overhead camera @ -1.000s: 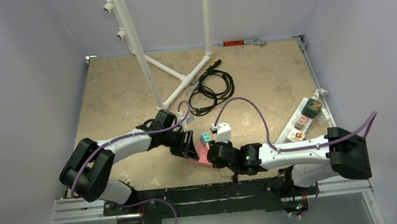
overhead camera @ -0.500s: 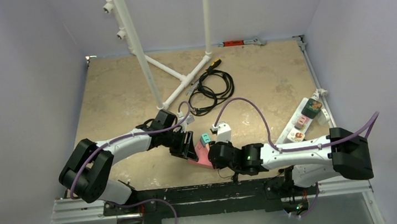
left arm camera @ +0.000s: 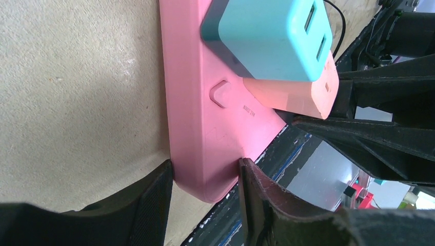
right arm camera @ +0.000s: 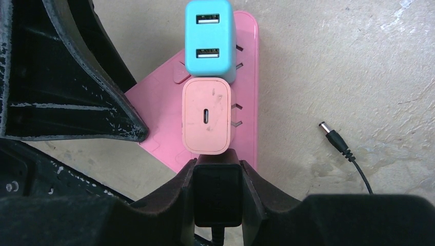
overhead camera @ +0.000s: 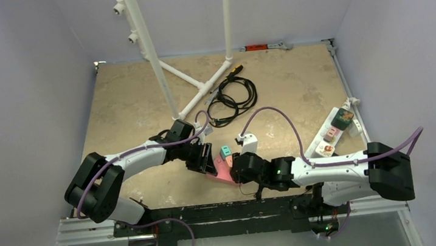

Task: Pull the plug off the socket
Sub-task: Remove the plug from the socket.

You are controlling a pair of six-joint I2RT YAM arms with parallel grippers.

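The left jaws clench the pink power strip, right jaws grasp the black plug (seemingly still seated); pulling remains.

Between the jaws of the right gripper, the black plug showed only its back. Its pins and the socket beneath were hidden, so whether it sat in the pink power strip could not be told. Its cord left the bottom edge behind the jaws. Left of them, the left gripper covered the strip's corner. Beyond the left jaws, the strip and teal charger were cut off at the top edge. Right of the right jaws, a barrel-plug cable vanished behind the wrist.
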